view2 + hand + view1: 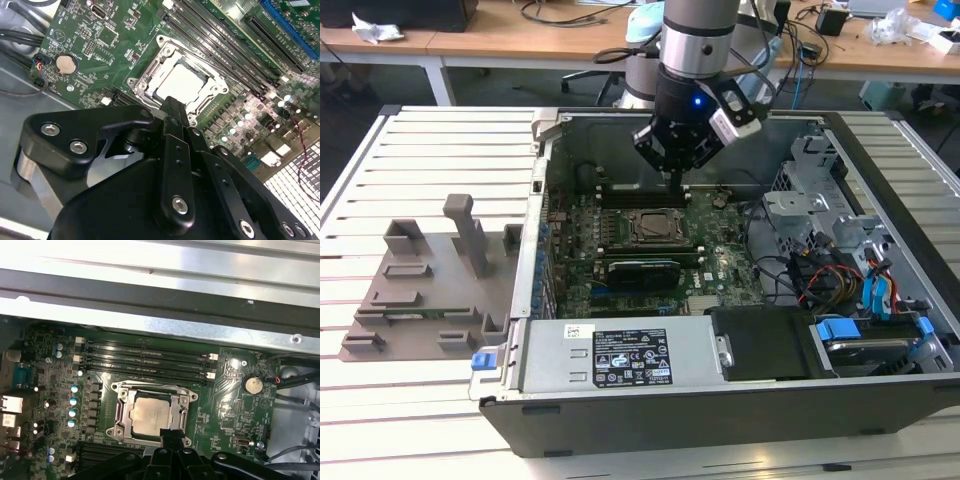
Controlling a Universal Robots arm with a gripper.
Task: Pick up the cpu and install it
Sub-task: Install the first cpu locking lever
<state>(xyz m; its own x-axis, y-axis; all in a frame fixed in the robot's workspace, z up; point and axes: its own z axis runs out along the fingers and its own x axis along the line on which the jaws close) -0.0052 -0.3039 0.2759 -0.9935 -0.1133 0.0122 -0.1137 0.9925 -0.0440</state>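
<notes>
Already the cpu (151, 414) is lying flat inside the metal socket frame (150, 75) on the green motherboard (715, 255), within the open computer case (880, 400) that is sitting on the slatted bench (410, 160). Just above one edge of that frame, the gripper (172, 107) is hovering with its black fingers (171, 436) drawn together into a single narrow tip, clenched on nothing. In both wrist views that tip is overlapping the frame's rim beside the chip's pale silver top, though contact cannot be told.
</notes>
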